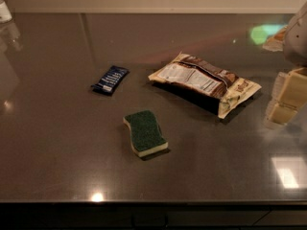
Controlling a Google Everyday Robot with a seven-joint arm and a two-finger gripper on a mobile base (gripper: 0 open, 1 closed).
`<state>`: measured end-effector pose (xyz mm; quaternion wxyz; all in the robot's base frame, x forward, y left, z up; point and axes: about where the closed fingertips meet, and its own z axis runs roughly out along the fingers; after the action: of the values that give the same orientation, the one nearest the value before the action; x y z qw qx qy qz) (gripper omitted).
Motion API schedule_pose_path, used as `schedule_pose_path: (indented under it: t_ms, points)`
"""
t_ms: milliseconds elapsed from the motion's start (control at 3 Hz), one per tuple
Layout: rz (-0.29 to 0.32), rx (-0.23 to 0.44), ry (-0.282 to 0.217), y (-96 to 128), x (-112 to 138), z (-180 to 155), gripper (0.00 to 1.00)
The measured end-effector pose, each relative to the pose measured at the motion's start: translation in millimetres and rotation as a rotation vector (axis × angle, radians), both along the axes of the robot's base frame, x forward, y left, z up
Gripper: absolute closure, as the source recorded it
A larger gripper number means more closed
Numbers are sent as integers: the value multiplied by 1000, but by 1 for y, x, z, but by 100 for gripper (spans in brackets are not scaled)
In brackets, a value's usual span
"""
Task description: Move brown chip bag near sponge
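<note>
The brown chip bag (206, 83) lies flat on the dark counter, right of centre, with its white label panel facing up and cream-yellow edges. The sponge (145, 132), green top on a pale yellow base, lies in front of and to the left of the bag, apart from it by about a sponge's length. My gripper (287, 99) hangs at the right edge of the view, just right of the bag's right end and not touching it. It holds nothing.
A small dark blue flat packet (111, 79) lies left of the bag. A white object (4, 11) stands at the far left corner. The counter's front edge (153, 202) runs along the bottom; a wall closes off the back.
</note>
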<state>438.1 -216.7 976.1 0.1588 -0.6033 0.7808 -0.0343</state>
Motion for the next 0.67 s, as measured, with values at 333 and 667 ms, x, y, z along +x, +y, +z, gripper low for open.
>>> schedule_pose_path:
  t_ms: [333, 667]
  points:
    - [0, 0, 0, 0, 0, 0, 0]
    - [-41, 44, -19, 0, 20, -3, 0]
